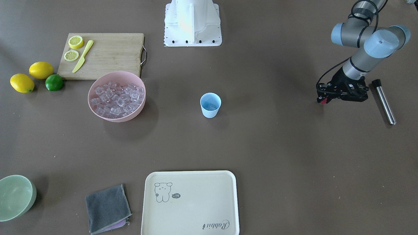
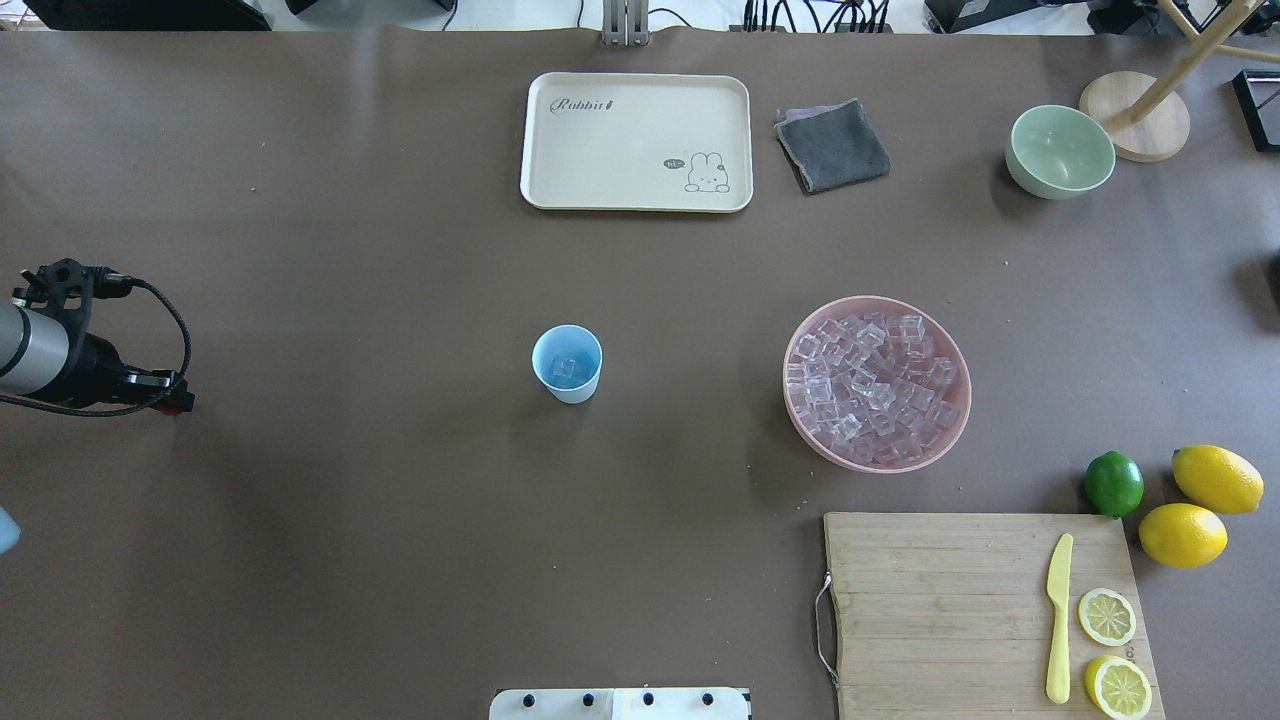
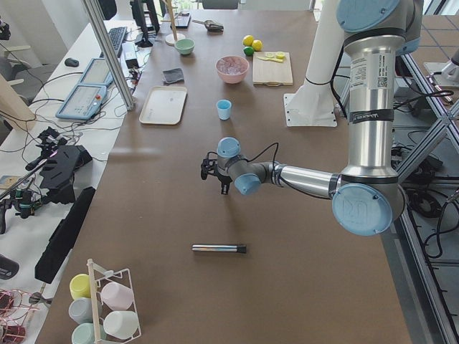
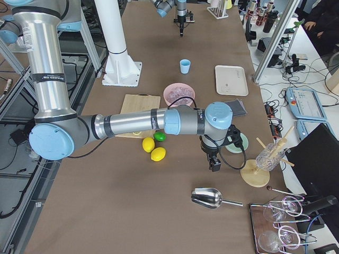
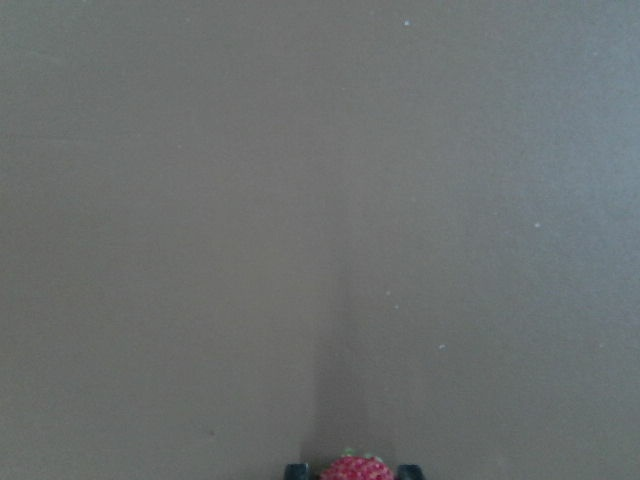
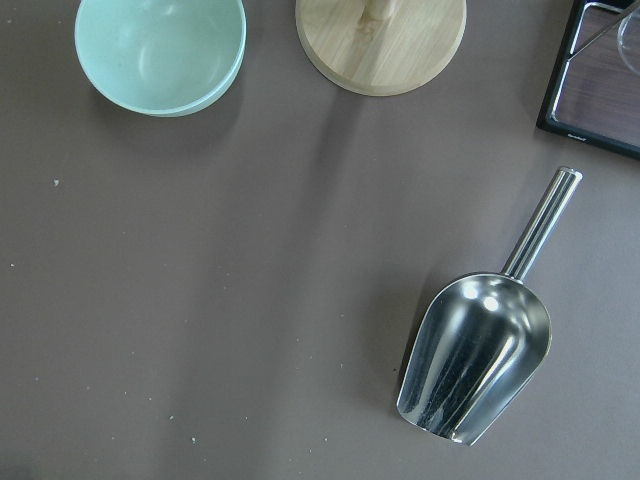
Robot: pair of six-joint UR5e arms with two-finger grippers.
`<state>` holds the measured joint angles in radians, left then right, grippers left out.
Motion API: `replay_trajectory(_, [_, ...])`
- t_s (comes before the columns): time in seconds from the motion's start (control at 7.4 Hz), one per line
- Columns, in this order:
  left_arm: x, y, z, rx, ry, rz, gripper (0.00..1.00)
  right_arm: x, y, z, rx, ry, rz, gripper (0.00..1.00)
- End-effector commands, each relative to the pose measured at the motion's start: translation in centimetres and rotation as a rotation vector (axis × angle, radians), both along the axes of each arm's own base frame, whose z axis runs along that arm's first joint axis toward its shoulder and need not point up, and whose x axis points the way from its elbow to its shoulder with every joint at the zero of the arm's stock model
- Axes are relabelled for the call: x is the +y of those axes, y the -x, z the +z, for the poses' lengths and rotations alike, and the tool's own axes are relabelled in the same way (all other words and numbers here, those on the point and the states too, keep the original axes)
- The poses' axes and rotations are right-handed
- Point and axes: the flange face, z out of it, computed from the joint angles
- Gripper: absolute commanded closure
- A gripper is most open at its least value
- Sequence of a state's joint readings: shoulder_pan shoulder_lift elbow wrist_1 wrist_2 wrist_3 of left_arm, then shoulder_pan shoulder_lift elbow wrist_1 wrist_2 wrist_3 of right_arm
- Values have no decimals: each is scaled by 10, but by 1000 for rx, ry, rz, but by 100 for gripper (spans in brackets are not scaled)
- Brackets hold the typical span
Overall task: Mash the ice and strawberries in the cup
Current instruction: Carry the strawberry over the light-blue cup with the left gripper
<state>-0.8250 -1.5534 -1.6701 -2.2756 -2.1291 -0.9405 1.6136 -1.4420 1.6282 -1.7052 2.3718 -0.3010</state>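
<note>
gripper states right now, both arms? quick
Left gripper: closed, holding the small dark red strawberry.
Right gripper: cannot be told; only the exterior right view shows it.

Strawberry [image 5: 352, 469]: cropped by the left wrist view's lower edge, only its top showing between the two dark finger ends of the left gripper [image 1: 323, 100], which are nearly out of frame there. Right gripper [image 4: 215, 165]: seen only in the exterior right view, too small to tell how its jaws stand. Pale green bowl [image 1: 14, 195] and cream tray [image 1: 202, 202]: cropped by the front-facing view's left and bottom edges; ice [image 1: 211, 106] inside the cup [image 1: 209, 113]: a blurred pale patch, count unreadable.
</note>
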Motion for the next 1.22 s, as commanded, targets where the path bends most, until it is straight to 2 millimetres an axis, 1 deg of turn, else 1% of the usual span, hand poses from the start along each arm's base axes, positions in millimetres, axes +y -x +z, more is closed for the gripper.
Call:
replay_trajectory(0.0, [-28, -51, -84, 92, -61, 49, 100, 0, 0, 2, -1, 3, -1, 0])
replay_trajectory(0.14, [-37, -83, -131, 125, -92, 77, 100, 4, -1, 9, -2, 15, 0, 0])
replay_trajectory(0.27, [-47, -99, -172, 138, -101, 82, 100, 11, -1, 19, 2, 28, -6, 0])
replay_trajectory(0.41, [-56, -112, -217, 163, -72, 50, 100, 11, 0, 23, 7, 36, -8, 0])
replay_trajectory(0.54, [-45, -127, -261, 225, -23, 26, 100, 10, 0, 28, 8, 47, -8, 0])
replay_trajectory(0.68, [-35, -146, -299, 273, -4, 24, 100, 9, 0, 26, 5, 42, -8, 0])
replay_trajectory(0.81, [-30, -147, -317, 300, -18, 26, 100, 11, 0, 28, 0, 45, -9, 0])
replay_trajectory(0.95, [-25, -157, -335, 316, -42, 28, 100, 11, -1, 29, 0, 48, -8, 0])
replay_trajectory(1.08, [-2, -187, -347, 316, -76, 29, 100, 12, -2, 29, 0, 43, -10, 0])
